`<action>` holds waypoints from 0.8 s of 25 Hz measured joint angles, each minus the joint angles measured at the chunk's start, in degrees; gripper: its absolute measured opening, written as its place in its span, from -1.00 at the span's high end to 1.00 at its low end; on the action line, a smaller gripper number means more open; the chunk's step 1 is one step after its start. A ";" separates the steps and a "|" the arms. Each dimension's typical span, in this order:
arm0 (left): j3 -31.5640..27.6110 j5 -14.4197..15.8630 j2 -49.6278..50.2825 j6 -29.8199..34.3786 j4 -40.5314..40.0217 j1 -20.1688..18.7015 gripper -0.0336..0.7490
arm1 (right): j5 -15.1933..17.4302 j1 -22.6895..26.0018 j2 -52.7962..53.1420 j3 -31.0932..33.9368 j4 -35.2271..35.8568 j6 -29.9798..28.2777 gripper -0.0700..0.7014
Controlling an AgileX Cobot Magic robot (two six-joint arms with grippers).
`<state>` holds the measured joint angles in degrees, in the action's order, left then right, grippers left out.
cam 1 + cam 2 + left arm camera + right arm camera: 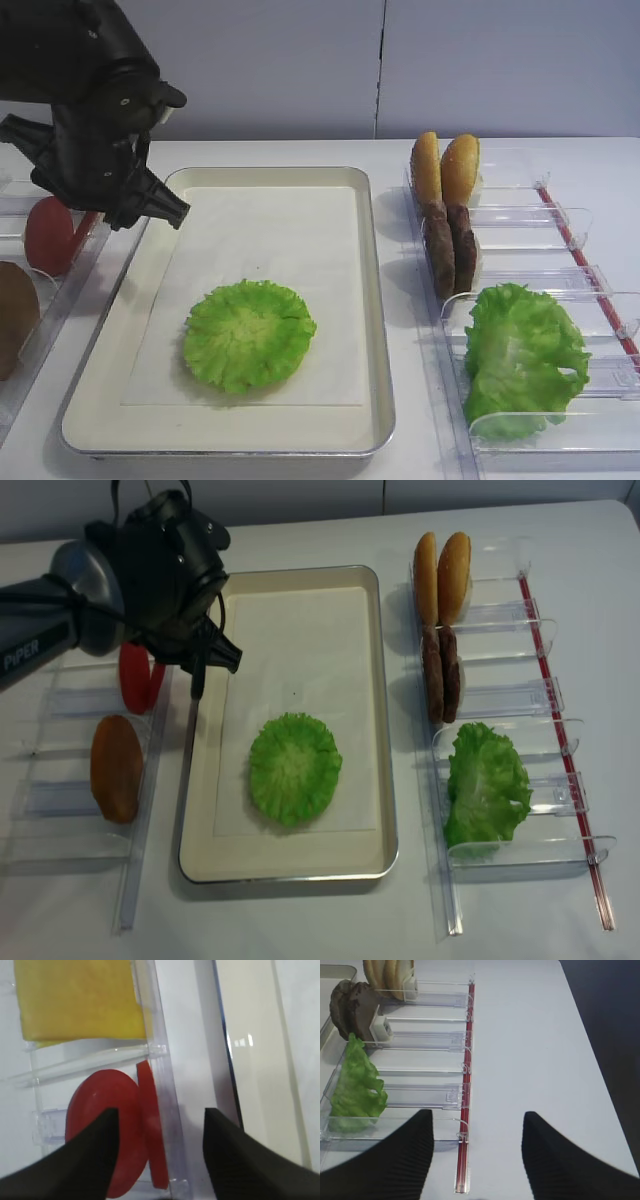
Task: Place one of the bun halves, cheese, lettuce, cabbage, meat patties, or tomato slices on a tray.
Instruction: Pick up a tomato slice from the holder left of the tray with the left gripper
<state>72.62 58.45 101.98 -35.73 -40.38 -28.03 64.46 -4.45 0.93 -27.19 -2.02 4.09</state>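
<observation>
Lettuce point(248, 334), ruffled and round, lies on the tray point(372, 300) liner. Beyond it, we hover our left claw point(156, 1132), jaws parted and empty, over matte red tomato slices point(120, 1130) standing in a clear bin; we should straddle one disc squarely. Right claw point(477, 1132) hangs partly open, idle.

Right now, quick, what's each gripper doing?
Left gripper: open, above the tomato slices in their bin, holding nothing.
Right gripper: open, empty, over the table.

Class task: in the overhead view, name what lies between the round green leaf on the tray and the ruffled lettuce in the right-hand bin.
In the overhead view, only bare paper liner, the tray rim and the bin wall separate the round green leaf from the lettuce.
</observation>
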 joint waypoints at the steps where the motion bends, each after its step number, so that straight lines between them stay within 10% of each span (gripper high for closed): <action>1: -0.01 0.00 0.30 0.00 0.09 0.00 0.00 | 0.00 0.00 0.00 0.00 0.00 0.00 -0.31; 20: -0.01 1.09 2.05 0.00 -1.05 0.00 0.17 | 0.00 0.00 0.00 0.00 0.00 0.00 -0.31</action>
<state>72.61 59.53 104.03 -35.73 -41.43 -28.03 64.46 -4.45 0.93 -27.19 -2.02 4.09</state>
